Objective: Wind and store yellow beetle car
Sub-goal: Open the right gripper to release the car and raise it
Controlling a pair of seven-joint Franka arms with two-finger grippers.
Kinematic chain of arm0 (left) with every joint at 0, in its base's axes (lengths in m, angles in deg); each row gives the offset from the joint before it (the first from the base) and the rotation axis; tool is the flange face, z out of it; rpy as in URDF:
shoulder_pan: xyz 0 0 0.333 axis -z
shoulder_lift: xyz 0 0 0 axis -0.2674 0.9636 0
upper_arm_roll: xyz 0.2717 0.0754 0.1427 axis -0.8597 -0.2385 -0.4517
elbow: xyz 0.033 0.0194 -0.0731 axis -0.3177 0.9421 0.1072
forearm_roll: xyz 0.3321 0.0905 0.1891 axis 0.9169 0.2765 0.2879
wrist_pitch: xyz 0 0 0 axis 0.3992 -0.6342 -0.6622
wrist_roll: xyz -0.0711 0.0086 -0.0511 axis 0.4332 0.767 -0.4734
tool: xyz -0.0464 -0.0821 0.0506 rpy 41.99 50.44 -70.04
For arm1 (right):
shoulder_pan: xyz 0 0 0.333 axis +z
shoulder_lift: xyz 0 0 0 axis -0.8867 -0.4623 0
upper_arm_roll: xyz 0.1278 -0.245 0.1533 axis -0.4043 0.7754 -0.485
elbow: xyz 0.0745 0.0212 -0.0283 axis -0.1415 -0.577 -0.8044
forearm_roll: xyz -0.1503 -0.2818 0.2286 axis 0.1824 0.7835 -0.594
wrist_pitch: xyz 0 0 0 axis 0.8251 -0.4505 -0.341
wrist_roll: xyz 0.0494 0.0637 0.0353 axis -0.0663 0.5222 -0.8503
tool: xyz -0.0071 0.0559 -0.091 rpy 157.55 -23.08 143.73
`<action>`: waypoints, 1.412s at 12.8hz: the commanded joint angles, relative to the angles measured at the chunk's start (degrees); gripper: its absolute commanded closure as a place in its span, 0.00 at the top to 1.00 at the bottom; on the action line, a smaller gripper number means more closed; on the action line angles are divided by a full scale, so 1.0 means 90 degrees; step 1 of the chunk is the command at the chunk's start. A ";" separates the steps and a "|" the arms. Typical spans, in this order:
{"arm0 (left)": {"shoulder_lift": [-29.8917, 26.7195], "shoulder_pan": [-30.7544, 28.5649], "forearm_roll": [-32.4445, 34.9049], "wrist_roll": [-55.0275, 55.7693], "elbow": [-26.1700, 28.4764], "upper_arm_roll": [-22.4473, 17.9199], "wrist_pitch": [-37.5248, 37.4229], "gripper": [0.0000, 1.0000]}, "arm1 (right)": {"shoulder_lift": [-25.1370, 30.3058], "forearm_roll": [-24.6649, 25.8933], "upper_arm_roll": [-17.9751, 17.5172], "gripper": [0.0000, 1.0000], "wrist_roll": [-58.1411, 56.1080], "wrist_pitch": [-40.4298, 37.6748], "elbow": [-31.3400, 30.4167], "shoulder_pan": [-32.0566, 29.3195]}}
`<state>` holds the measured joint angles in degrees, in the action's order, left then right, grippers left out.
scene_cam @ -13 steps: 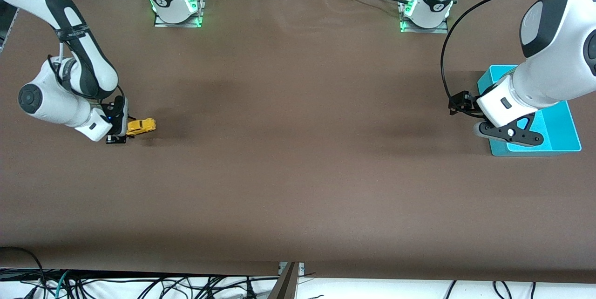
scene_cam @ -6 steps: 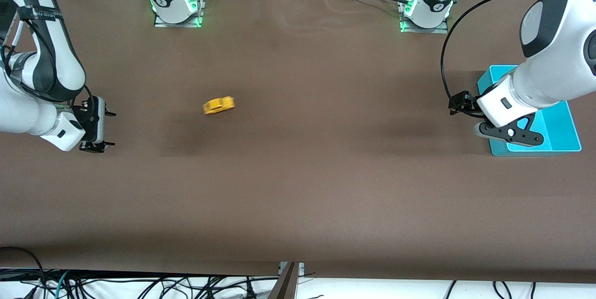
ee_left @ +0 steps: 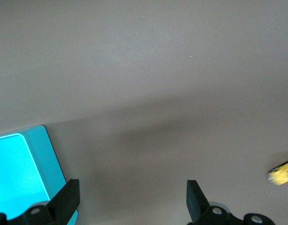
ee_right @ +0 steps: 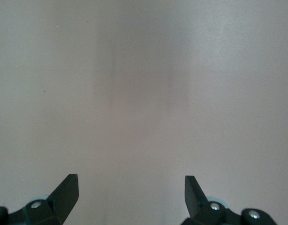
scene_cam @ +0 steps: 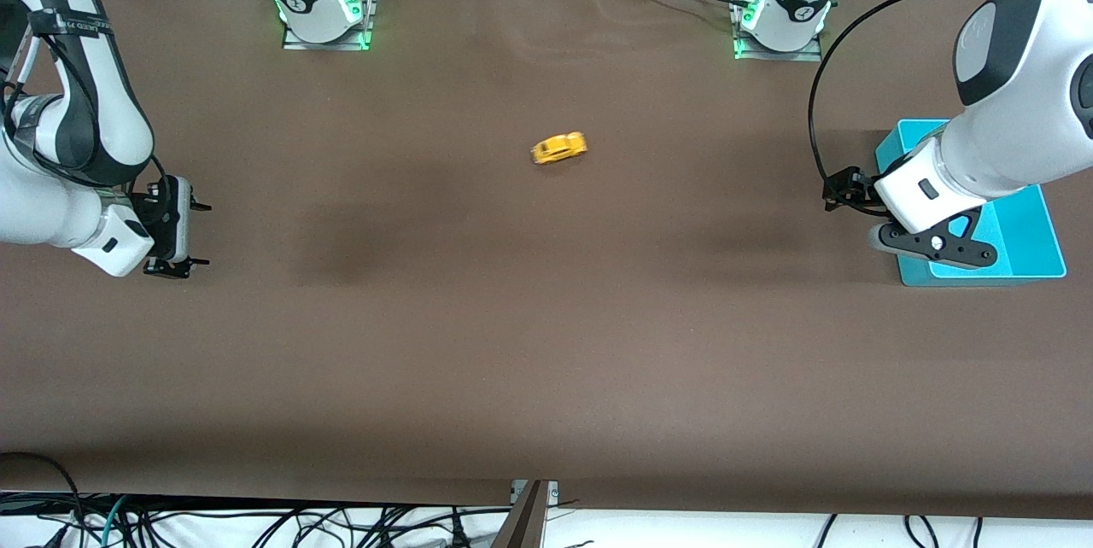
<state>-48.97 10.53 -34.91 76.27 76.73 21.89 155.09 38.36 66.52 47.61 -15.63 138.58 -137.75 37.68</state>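
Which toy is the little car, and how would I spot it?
Look at the wide brown table, with a shallow turquoise plastic tray at the left arm's end. Near the table's middle, by itself, sits the tiny bright yellow beetle-shaped toy car. Nothing else on the table is yellow, and no gripper touches it.

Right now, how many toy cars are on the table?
1. The yellow beetle car sits alone on the brown table near its middle, between the two arms, held by neither; it also shows at the edge of the left wrist view. None seems hidden.
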 commanded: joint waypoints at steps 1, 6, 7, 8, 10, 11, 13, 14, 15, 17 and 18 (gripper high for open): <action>0.0065 -0.0013 0.0074 -0.0041 -0.0145 0.0033 -0.0037 1.00 | 0.0122 0.0013 -0.0053 1.00 0.0045 -0.0184 0.0042 -0.0078; 0.0065 -0.0004 0.0074 -0.0041 -0.0145 0.0033 -0.0037 1.00 | 0.0190 0.0033 -0.0053 1.00 0.0054 -0.0184 0.0052 -0.0078; 0.0065 -0.0003 0.0074 -0.0041 -0.0145 0.0033 -0.0037 1.00 | 0.0229 0.0033 -0.0053 1.00 0.0064 -0.0174 0.0052 -0.0078; 0.0065 0.0006 0.0074 -0.0041 -0.0145 0.0033 -0.0037 1.00 | 0.0268 0.0052 -0.0053 1.00 0.0074 -0.0174 0.0052 -0.0068; 0.0075 -0.0013 0.0074 -0.0050 -0.0145 0.0033 -0.0037 1.00 | 0.0317 0.0053 -0.0053 1.00 0.0084 -0.0174 0.0052 -0.0068; 0.0114 -0.0004 0.0064 -0.0041 -0.0145 0.0043 -0.0047 1.00 | 0.0346 0.0062 -0.0053 1.00 0.0093 -0.0174 0.0052 -0.0068; 0.0066 -0.0032 -0.0043 -0.0118 0.0020 0.0053 -0.0328 1.00 | 0.0405 0.0062 -0.0053 1.00 0.0093 -0.0174 0.0052 -0.0068; 0.0065 -0.0042 -0.0285 -0.0109 0.0040 0.0043 -0.0572 1.00 | 0.0453 0.0043 -0.0053 1.00 0.0084 -0.0174 0.0052 -0.0068; 0.0036 -0.0052 -0.0336 -0.0109 0.0060 0.0043 -0.0835 1.00 | 0.0608 0.0052 -0.0053 1.00 0.0093 -0.0184 0.0042 -0.0049; 0.0017 -0.0052 -0.0346 -0.0060 0.0070 0.0043 -0.1178 1.00 | 0.1066 0.0082 -0.0053 1.00 0.0627 -0.0436 -0.0026 0.0000; 0.0007 -0.0052 -0.0356 -0.0079 0.0060 0.0043 -0.1305 1.00 | 0.1330 0.0121 -0.0053 1.00 0.1065 -0.0699 -0.0026 0.0029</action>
<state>-48.24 10.54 -36.76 76.24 77.12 22.03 145.54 45.03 66.71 47.55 -11.45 136.41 -137.27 37.79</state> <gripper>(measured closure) 0.000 0.000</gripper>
